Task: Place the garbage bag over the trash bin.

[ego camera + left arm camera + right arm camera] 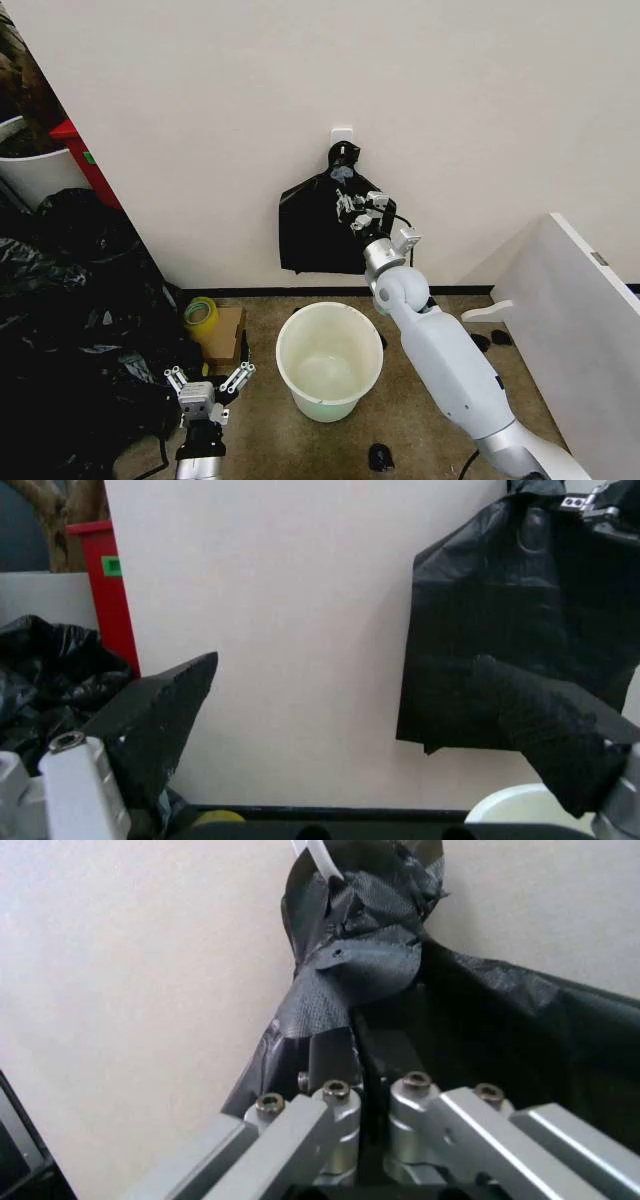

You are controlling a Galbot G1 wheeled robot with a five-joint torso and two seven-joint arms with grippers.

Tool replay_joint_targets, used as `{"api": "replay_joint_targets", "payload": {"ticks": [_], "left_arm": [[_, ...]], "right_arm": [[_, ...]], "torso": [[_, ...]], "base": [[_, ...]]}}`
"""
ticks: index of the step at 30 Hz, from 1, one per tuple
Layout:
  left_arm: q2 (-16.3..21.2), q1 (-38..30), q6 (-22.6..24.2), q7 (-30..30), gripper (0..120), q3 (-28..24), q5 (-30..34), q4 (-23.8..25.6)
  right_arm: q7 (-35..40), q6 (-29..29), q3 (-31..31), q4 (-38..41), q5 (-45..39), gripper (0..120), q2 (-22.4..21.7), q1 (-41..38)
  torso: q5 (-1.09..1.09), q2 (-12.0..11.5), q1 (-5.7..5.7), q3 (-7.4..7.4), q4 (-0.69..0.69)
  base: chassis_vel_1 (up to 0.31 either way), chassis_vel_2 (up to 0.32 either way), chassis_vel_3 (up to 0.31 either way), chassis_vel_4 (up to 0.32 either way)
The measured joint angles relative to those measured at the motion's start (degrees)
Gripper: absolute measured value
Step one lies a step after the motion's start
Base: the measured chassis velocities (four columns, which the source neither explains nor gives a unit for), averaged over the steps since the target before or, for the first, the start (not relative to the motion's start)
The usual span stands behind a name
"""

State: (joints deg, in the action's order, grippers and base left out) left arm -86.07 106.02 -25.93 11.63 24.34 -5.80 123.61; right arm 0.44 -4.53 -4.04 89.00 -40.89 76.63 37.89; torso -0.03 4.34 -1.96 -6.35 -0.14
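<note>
Black heaped sacks [70,300] fill my left frame edge, and low there my left gripper [208,381] waits spread wide, holding nothing. At centre the trash bin [329,360] stands on the floor; above it my right gripper [358,208] is pinched tight on the garbage bag [320,230] hanging from a wall hook [342,133].

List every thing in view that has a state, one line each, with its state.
garbage bag: hanging flat on the wall from a white hook, top bunched.
trash bin: upright on the floor, empty, unlined.
right gripper: raised at the bag, fingers closed on it below its bunched top.
left gripper: low beside the bin, open, holding nothing.
tape roll: lying on a cardboard box.
</note>
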Motion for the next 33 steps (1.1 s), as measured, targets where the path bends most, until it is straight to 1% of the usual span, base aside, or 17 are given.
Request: {"api": "replay_joint_targets", "payload": {"ticks": [10,16,18,26,29,31,33], "left_arm": [[0.08,-0.22,0.1,0.02,100,-0.18,-0.02,-0.01],[0.34,-0.21,0.12,0.06,100,-0.04,0.06,0.03],[0.4,-0.33,0.14,0.08,100,-0.01,0.21,0.03],[0.48,-0.42,0.29,0.08,100,-0.11,0.29,0.03],[0.65,-0.41,0.31,0.08,100,-0.06,0.4,0.03],[0.72,-0.57,0.36,0.08,100,-0.05,0.49,0.03],[0.72,-0.63,0.39,0.08,100,-0.09,0.53,0.03]], "right_arm": [[-0.1,-0.1,-0.13,2.85,2.3,0,-1.74,2.84],[-0.21,-0.3,-0.14,5.29,3.76,0,-2.02,5.01],[-0.87,-0.67,-0.1,6.39,5.86,0,-2.32,6.97],[-1.55,-1.18,-0.66,7.47,8.22,0,-2.24,9.67],[-2.55,-2.01,-0.82,8.57,10.63,0,-3.03,11.97],[-4.33,-3.26,-1.33,10.38,14.16,0,-4.3,15.82],[-4.94,-3.49,-1.69,10.8,15.37,0,-4.59,16.7]], "torso": [[0.0,0.0,0.0,0.0,-0.01],[0.0,0.0,0.0,0.0,0.0],[0.0,0.0,0.0,0.0,-0.01],[-0.01,0.0,0.0,0.0,0.02],[0.0,0.0,0.0,0.0,0.01],[0.0,0.0,0.0,0.0,-0.01],[0.01,0.0,0.0,0.01,-0.02]], "base": [[0.0,0.0,0.0,0.0],[0.0,0.0,0.0,0.0],[0.0,0.0,0.0,0.0],[0.0,0.0,0.0,0.0],[0.0,0.0,0.0,0.0],[0.0,0.0,0.0,0.0],[0.0,0.0,0.0,0.0]]}}
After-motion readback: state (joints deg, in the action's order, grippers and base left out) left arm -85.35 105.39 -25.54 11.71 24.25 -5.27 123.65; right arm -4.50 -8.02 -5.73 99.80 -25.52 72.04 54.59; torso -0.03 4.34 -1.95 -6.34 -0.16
